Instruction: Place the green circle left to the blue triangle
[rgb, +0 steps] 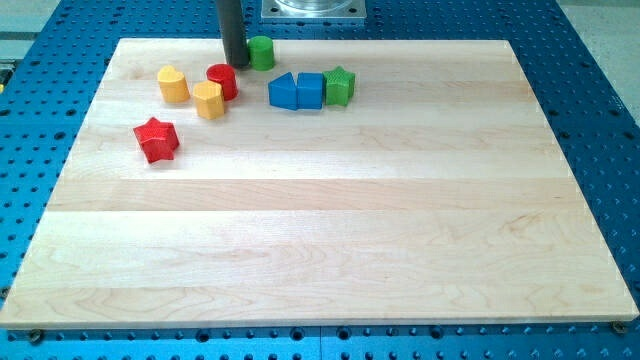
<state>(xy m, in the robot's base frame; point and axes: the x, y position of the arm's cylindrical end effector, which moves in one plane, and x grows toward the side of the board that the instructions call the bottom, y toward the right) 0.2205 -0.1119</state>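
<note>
Our tip, a bare rod with no jaws, touches green circle's left side; pushing on risks overshooting blue triangle rightward.

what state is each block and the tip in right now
my tip: down on the board, touching the green circle's left side
green circle: near the top edge, above the blue triangle
blue triangle: against the blue cube
blue cube: between blue triangle and green star
green star: against the cube
red circle: touching yellow hexagon
yellow hexagon: upright
yellow heart: alone
red star: alone
</note>
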